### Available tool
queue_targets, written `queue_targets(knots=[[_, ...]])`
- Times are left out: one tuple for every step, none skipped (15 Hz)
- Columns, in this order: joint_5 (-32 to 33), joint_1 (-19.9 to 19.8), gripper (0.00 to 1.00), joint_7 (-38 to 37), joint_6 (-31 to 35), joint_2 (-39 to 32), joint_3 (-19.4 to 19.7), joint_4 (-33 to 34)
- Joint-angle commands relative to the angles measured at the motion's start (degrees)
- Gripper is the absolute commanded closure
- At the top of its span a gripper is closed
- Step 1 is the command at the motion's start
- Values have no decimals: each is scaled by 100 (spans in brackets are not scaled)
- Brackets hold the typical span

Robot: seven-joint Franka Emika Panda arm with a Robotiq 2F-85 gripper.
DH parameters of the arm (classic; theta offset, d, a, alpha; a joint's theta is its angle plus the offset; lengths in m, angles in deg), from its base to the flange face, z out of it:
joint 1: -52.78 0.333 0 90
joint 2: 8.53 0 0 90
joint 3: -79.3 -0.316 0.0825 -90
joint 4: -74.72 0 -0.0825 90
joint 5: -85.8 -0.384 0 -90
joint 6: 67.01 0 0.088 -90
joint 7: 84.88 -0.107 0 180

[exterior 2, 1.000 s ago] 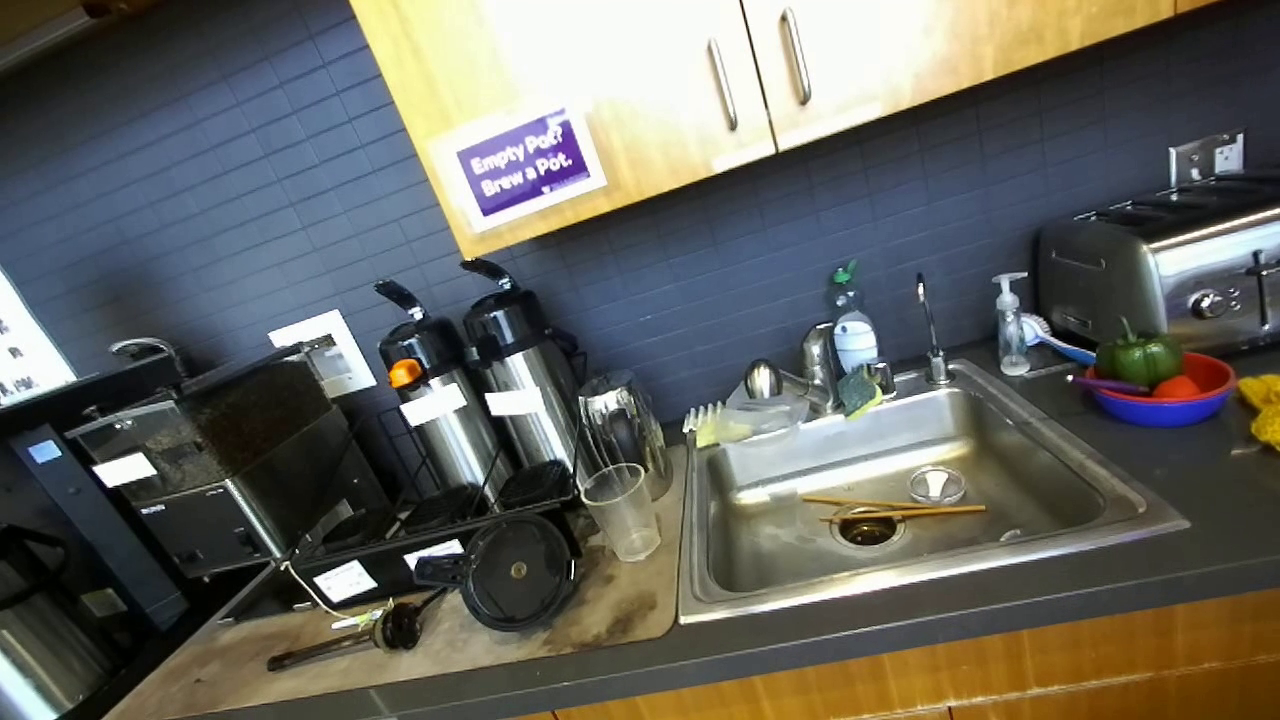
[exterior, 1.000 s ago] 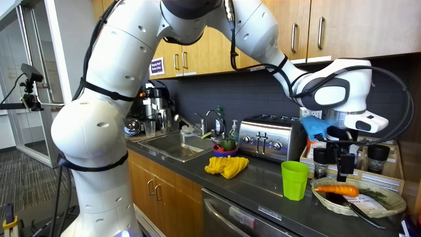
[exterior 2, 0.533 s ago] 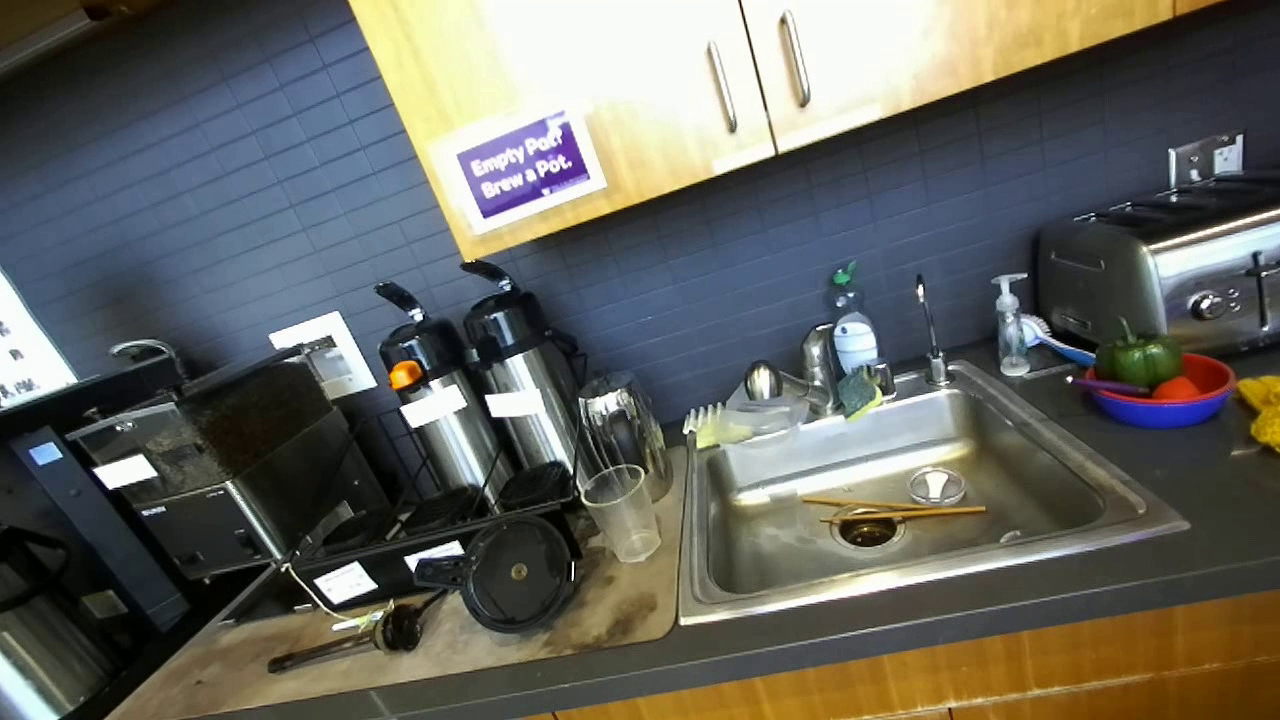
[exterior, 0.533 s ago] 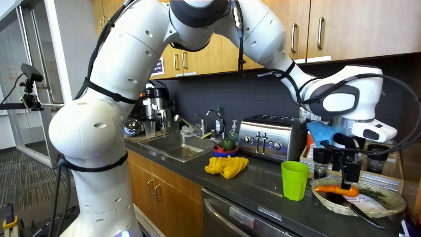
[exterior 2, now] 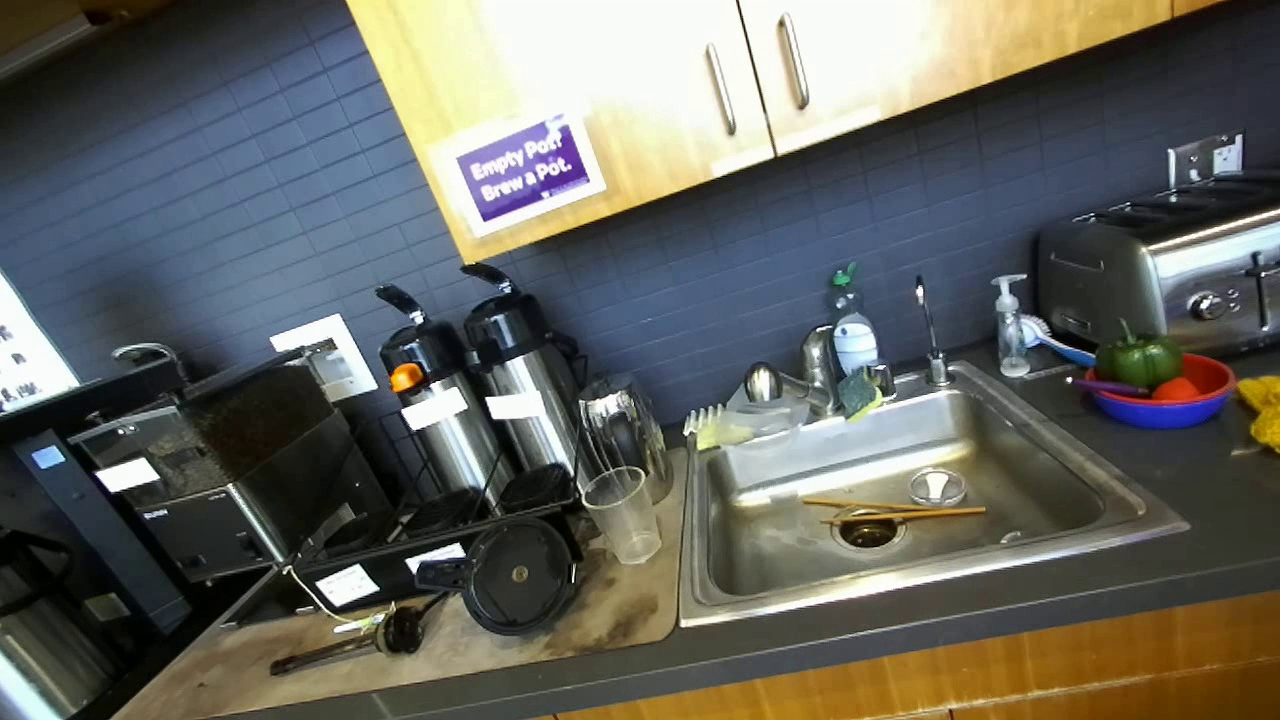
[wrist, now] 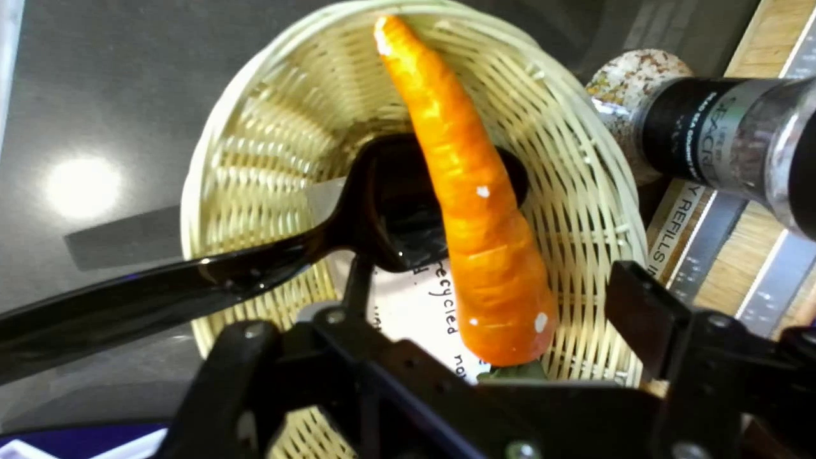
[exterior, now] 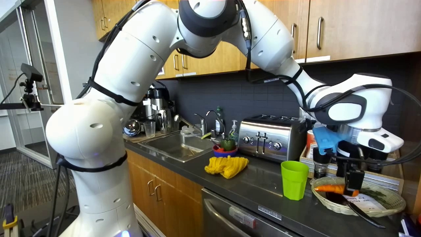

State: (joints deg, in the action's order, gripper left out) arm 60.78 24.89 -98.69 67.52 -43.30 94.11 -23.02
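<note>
Wooden cabinets (exterior: 358, 29) hang above dark wall tiles (exterior: 263, 93); the carpet (exterior: 19, 177) is striped.

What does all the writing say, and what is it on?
"Empty Pot? Brew a Pot." on the rectangular purple sign.
"BUNN", probably, on the boxy black coffee machine.
"recycled" on the handwritten white paper note.
"Y REFILLS I", cut off, on the pale strip label.
Too blurred, small or covered: the note's rest, black grinder label, white rectangular airpot tags, grey dishwasher label and other writing.
</note>
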Motion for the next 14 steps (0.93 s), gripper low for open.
queue_targets(knots=[[-126,-146,39,31,-167,-144,-102,288],[-121,-154,46,26,-172,-162,-105,320],[-111,-162,54,20,-173,-182,-102,356],[-102,-169,63,11,-191,-194,-98,389],[-103,-178,70,7,-197,-205,-98,417],[-109,-187,79,-3,-213,-214,-99,447],[-101,-192,85,-13,-224,-219,-91,473],[-109,-204,92,-11,-235,-224,-95,498],[-109,-211,99,-18,-245,-226,-92,520],[-110,-219,100,-23,-256,-234,-92,549],[-109,-227,100,-23,-257,-241,-92,571],[-105,-230,100,-28,-265,-242,-91,590],[-101,-237,100,-13,-275,-248,-98,612],[-70,-217,83,-34,-265,-244,-80,608]])
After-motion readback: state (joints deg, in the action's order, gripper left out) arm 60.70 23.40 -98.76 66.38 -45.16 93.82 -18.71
